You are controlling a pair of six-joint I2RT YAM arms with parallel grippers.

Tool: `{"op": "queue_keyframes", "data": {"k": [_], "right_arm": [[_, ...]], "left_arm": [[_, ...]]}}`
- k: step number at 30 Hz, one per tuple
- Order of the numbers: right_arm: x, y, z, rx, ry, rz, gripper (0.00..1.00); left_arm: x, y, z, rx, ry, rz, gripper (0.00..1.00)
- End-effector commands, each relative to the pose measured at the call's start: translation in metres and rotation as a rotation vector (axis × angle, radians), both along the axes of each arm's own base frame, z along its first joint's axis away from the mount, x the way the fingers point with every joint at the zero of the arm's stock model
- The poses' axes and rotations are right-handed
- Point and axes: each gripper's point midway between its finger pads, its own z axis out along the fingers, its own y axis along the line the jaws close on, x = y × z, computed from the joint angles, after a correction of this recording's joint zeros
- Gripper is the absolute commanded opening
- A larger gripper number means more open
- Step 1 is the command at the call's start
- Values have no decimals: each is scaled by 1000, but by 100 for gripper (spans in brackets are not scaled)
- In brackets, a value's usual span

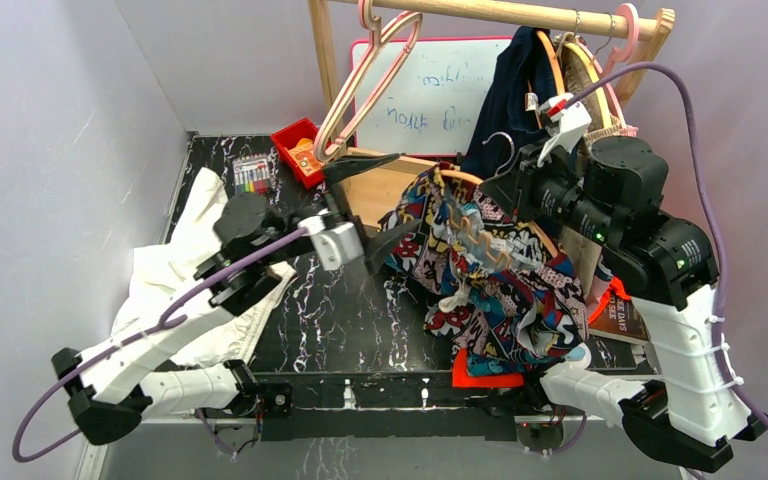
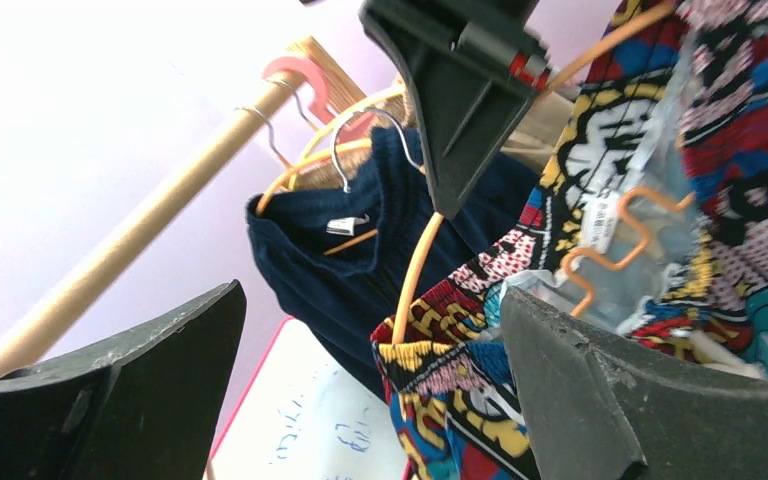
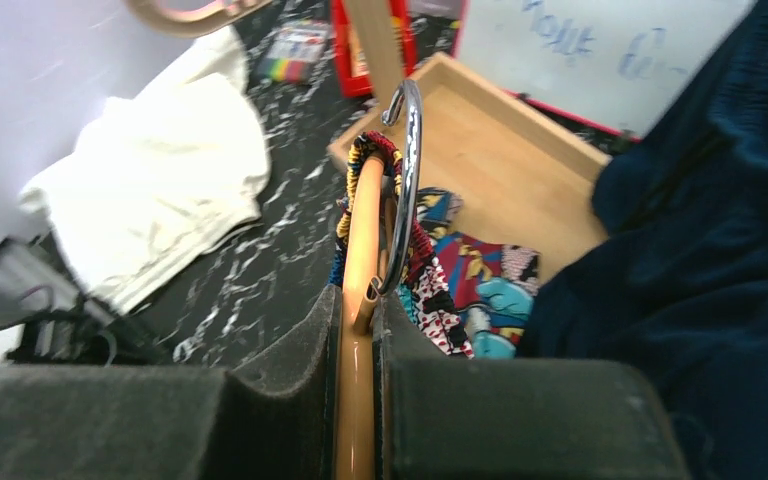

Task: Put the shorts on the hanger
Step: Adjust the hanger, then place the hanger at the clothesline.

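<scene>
The slim light-orange hanger [image 3: 360,220] is clamped at its neck between the closed fingers of the right gripper [image 3: 358,305], and its silver metal hook [image 3: 409,170] is seen rising just past the fingertips. The multicolour comic-print shorts [image 1: 500,290] are draped over this hanger. Their waistband is wrapped round the hanger's shoulder just beyond those fingertips, and the rest is hung down towards the near table edge. Room on the far side of these fingers is closed off by a dark navy garment [image 3: 700,250], while a shallow wooden tray [image 3: 500,140] lies open to their left. The left gripper [image 1: 405,190] is spread wide, its lower finger just beside the shorts' left edge; contact cannot be judged. Bare black marbled tabletop [image 1: 350,320] is left nearer than that finger. The left arm is stretched high, forward and rightward. The right arm is raised and folded, with its wrist turned leftward.
</scene>
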Motion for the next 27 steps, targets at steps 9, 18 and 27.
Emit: {"op": "queue_keyframes", "data": {"k": [9,18,27], "right_arm": [[63,-28,93,75,-322,-309,0],[102,-12,139,171,-457,-367,0],[125,-17,166,232,-571,-458,0]], "left_arm": [[-39,72,-7,-169,126,33,98],[-41,83,-86,-150,320,56,98],[-31,80,-154,-147,449,91,98]]}}
